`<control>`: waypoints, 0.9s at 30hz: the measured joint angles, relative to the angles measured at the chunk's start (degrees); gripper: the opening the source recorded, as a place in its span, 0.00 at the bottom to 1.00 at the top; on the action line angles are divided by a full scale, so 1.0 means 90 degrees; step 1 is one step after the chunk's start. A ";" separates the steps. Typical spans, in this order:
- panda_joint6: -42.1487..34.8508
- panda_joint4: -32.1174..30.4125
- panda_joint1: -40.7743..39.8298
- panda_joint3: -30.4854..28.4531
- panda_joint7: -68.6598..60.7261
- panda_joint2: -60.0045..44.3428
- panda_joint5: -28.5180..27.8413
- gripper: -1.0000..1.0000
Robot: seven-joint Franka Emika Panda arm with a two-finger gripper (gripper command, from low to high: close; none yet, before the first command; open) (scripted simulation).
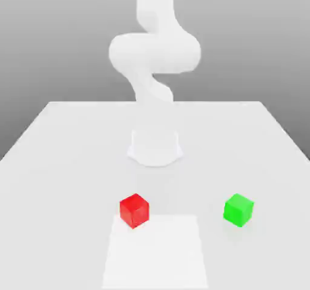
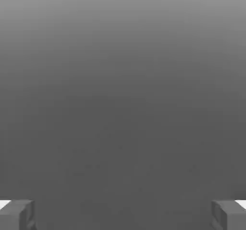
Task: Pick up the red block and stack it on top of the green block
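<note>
Pincer (image 2: 123,215) stands spread and empty; red block (image 1: 134,210) sits on the table (image 1: 72,180), well apart from the green block (image 1: 238,210). Both look turned askew, so a badly angled grip could twist red loose.

Red and green, 1 cube each, on pale grey

The small matte cube (image 1: 134,210) is plain bright red, its faces in slightly different reds. The small matte cube (image 1: 238,210) is plain bright green, likewise shaded by face. The smooth, flat table (image 1: 66,222) is unpatterned pale grey, with 1 plain whiter four-sided patch (image 1: 155,255). The jointed, rounded robot arm (image 1: 155,52) is white.
</note>
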State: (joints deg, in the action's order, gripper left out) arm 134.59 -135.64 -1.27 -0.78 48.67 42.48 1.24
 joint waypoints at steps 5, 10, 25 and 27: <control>0.0746 -0.0995 -0.0328 -0.0032 0.0797 -0.0935 0.0270 0.50; 0.1510 -0.1999 -0.0634 0.0124 0.1699 -0.1885 0.0424 0.50; 0.3705 -0.3735 -0.1364 0.0693 0.3857 -0.4541 0.0219 0.50; 0.3921 -0.3699 -0.1361 0.0671 0.3886 -0.4789 0.0168 0.50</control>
State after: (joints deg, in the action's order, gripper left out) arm 169.88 -168.93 -13.52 5.26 83.64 -0.62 2.76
